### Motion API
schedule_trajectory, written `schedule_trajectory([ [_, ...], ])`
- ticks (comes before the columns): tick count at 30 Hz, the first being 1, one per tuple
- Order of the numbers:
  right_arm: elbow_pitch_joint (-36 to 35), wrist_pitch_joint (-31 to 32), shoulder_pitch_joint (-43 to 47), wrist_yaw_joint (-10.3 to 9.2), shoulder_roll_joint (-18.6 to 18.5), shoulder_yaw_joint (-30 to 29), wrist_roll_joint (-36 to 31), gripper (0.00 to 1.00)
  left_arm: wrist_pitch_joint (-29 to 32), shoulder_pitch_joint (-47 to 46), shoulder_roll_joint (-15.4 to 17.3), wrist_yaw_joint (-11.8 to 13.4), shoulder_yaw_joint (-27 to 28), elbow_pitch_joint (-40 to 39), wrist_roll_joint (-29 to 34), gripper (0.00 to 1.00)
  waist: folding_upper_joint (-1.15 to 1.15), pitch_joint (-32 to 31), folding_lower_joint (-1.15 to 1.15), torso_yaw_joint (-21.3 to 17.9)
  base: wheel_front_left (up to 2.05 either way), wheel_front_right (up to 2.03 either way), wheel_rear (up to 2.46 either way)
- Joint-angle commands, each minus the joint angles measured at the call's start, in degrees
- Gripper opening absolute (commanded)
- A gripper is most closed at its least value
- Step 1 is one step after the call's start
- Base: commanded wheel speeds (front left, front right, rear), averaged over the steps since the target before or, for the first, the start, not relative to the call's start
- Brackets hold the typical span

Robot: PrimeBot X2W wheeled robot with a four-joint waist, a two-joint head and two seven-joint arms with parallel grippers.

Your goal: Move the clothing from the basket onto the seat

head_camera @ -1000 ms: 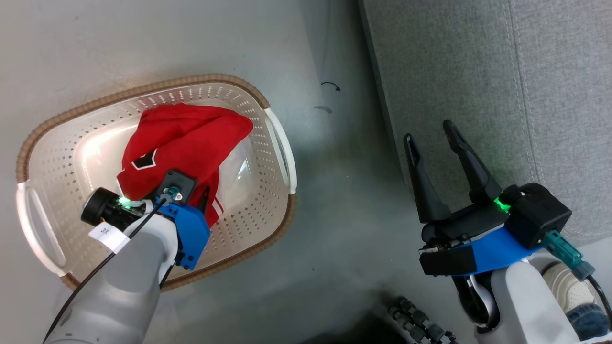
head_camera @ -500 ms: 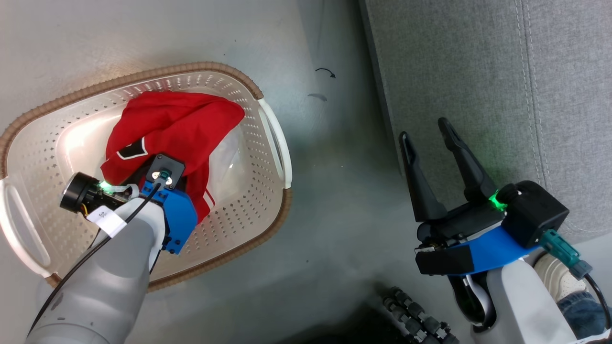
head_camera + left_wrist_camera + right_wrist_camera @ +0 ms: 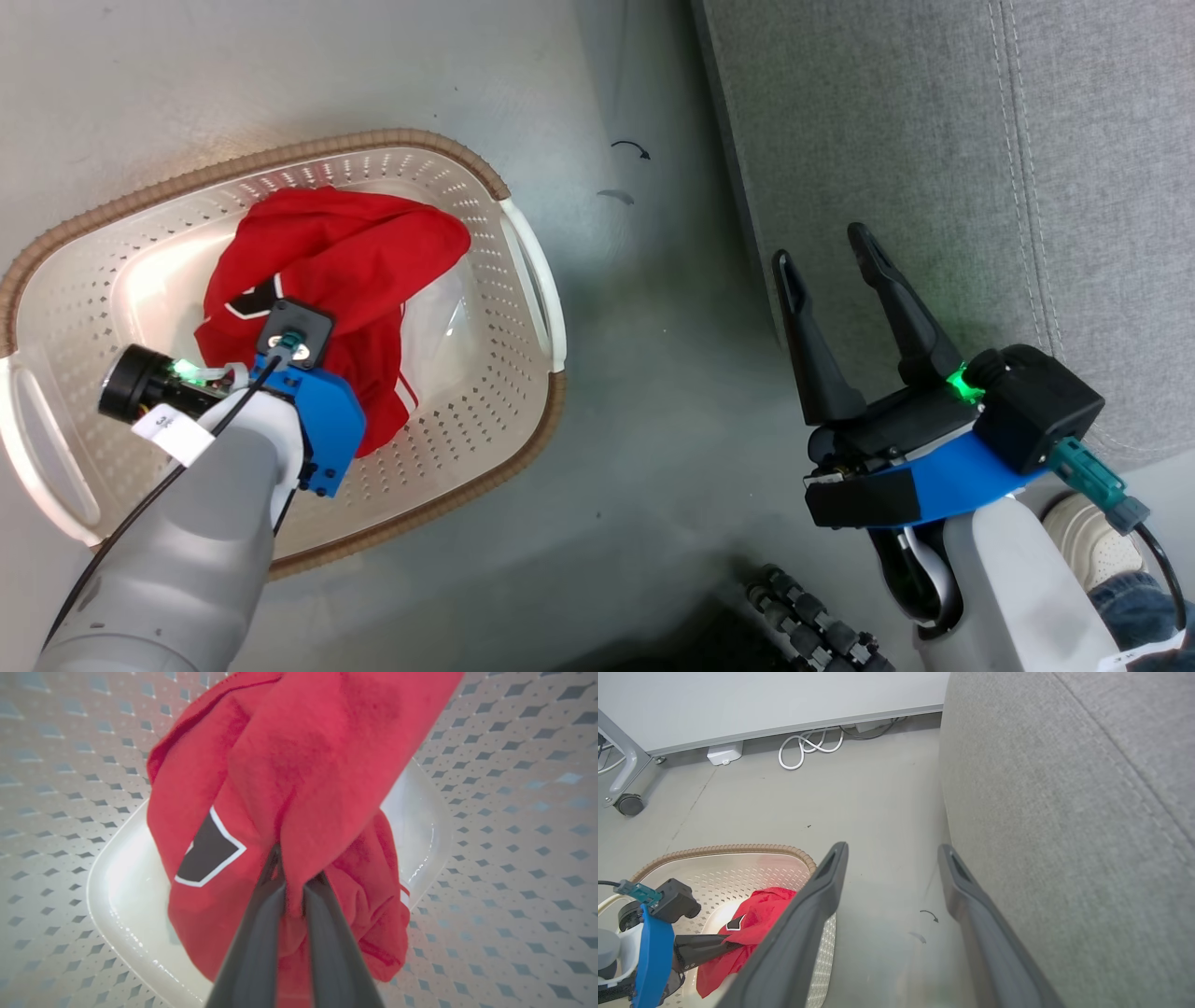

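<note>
The seat [image 3: 934,140] lies bare, the basket [image 3: 448,439] on the floor [image 3: 653,392] holds the clothing [image 3: 345,252], on which the left pincer [image 3: 292,868], wide a second ago, has clamped, ready for lifting; the right pincer [image 3: 820,245] is spread, empty.

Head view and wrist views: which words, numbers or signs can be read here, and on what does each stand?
White tag on the left arm: dark print, too small to read.
Clothing: black patch with a white edge, no letters visible.
Floor: small black curved arrow mark, no words.
</note>
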Motion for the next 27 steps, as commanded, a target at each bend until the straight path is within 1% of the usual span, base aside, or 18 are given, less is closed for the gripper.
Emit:
schedule_trajectory([
  [1, 0.16, -0.4, -0.89, 0.03, 0.05, 0.21, 0.2, 1.0, -0.46, -0.59, 0.66, -0.22, 0.29, 0.19, -0.22, 0.0, 0.0, -0.03, 0.01, 0.03, 0.0, 0.0, 0.0],
  [8, 0.82, -0.52, -1.47, 0.03, 0.04, 0.36, -0.24, 1.0, -1.66, -0.14, 0.36, -1.45, 0.44, 0.3, -1.54, 0.0, 0.0, -1.62, 0.01, 1.32, 0.0, 0.0, 0.0],
  [14, 1.9, -0.43, -1.78, 0.03, 0.04, -0.76, -1.31, 1.0, -4.53, 1.77, -0.7, -2.74, 1.56, 0.21, -3.78, 0.0, 0.0, -6.58, 0.01, 3.68, 0.0, 0.0, 0.0],
  [16, 2.41, -0.13, -1.49, 0.03, 0.03, -1.17, -1.95, 1.0, -5.28, 2.69, -1.37, -3.3, 1.43, -0.2, -4.08, 0.0, 0.0, -8.98, 0.01, 4.99, 0.0, 0.0, 0.0],
  [19, 3.3, 0.4, -0.35, 0.02, 0.01, -2.02, -2.95, 1.0, -5.86, 4.21, -4.11, -3.7, 0.96, -1.54, -4.38, 0.0, 0.0, -13.49, 0.01, 7.21, 0.0, 0.0, 0.0],
  [21, 3.46, 1.0, 0.44, 0.02, -0.01, -2.5, -3.48, 1.0, -6.03, 5.15, -4.97, -3.77, 0.93, -2.55, -4.54, 0.0, 0.0, -16.16, 0.01, 8.44, 0.0, 0.0, 0.0],
  [24, 3.95, 1.86, 2.08, 0.03, 0.0, -3.48, -4.27, 1.0, -6.0, 7.3, -6.52, -3.72, 1.35, -6.47, -4.6, 0.0, 0.0, -20.88, 0.01, 10.58, 0.0, 0.0, 0.0],
  [26, 3.44, 2.61, 2.59, 0.03, 0.01, -3.5, -4.55, 1.0, -6.0, 8.27, -6.88, -3.33, 2.09, -9.19, -4.82, 0.0, 0.0, -22.45, 0.01, 11.2, 0.0, 0.0, 0.0],
  [27, 4.17, 2.85, 3.64, 0.01, -0.04, -4.19, -4.81, 1.0, -6.0, 9.51, -7.54, -3.4, 2.06, -10.63, -4.68, 0.0, 0.0, -25.4, 0.01, 12.32, 0.0, 0.0, 0.0],
])
